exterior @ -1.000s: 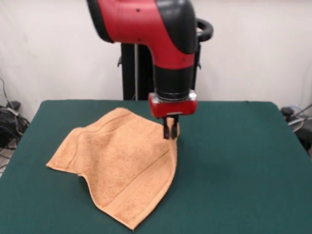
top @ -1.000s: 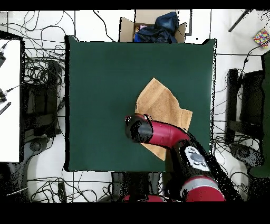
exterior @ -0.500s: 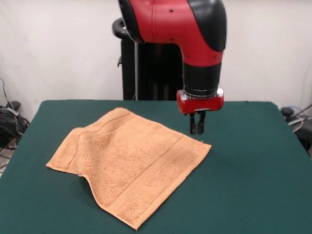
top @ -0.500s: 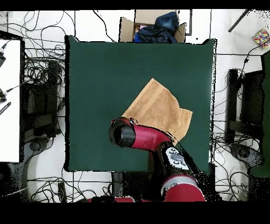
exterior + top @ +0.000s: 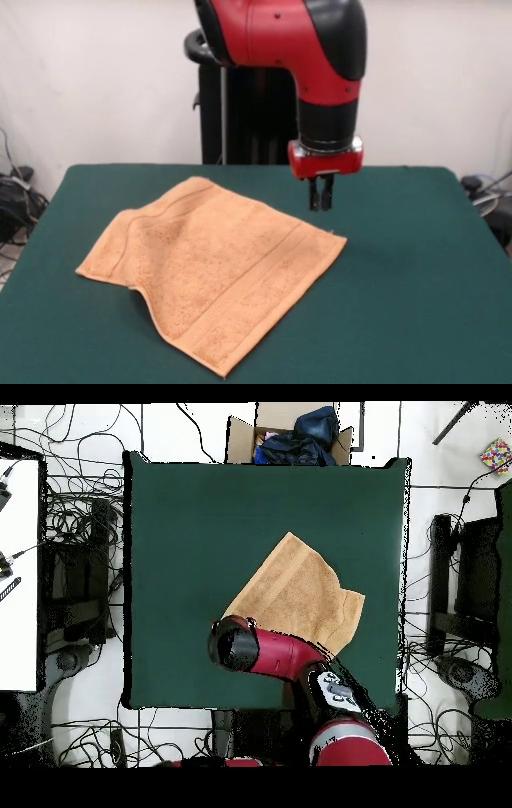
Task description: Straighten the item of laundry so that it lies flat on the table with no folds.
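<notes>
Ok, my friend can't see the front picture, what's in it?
A light-orange terry-cloth towel lies mostly spread on a dark green cloth-covered table, with one folded patch at its left edge. A red and black robot arm's gripper hangs just above the towel's right corner, not touching it.

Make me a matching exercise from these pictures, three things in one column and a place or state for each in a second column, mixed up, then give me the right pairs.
Things:
1. towel
2. gripper
3. table

States:
A. covered in dark green cloth
B. lifted off the cloth, holding nothing
C. spread out, with one corner folded at the front view's left

Pairs: 1-C, 2-B, 3-A
</notes>
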Robot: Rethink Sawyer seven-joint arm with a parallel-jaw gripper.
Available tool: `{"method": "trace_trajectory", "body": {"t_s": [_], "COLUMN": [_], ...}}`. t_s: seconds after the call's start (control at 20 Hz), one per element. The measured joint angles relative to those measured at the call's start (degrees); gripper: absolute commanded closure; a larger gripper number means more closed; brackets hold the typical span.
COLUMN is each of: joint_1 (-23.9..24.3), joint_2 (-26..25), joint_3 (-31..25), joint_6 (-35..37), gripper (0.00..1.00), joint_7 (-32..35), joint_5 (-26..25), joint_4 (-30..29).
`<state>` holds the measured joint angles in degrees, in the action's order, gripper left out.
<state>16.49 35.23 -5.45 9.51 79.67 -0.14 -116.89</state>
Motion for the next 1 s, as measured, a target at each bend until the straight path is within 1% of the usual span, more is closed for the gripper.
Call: {"method": "trace_trajectory", "body": {"t_s": [0.15,0.45,0.55,0.7,1.0], "joint_1": [1.2,6.6,9.8,12.9,17.4], "joint_2": [0.0,-1.1,-2.1,-3.1,-5.3], "joint_3": [0.0,0.0,0.1,0.1,0.1], "joint_6": [0.0,0.0,0.3,1.3,4.2], "gripper": [1.0,1.0,1.0,1.0,1.0], "joint_7": [0.0,0.0,0.0,0.0,0.0], "joint_5": [0.0,-1.6,-3.5,-5.6,-9.1], "joint_4": [0.0,1.9,4.1,6.9,12.6]}}
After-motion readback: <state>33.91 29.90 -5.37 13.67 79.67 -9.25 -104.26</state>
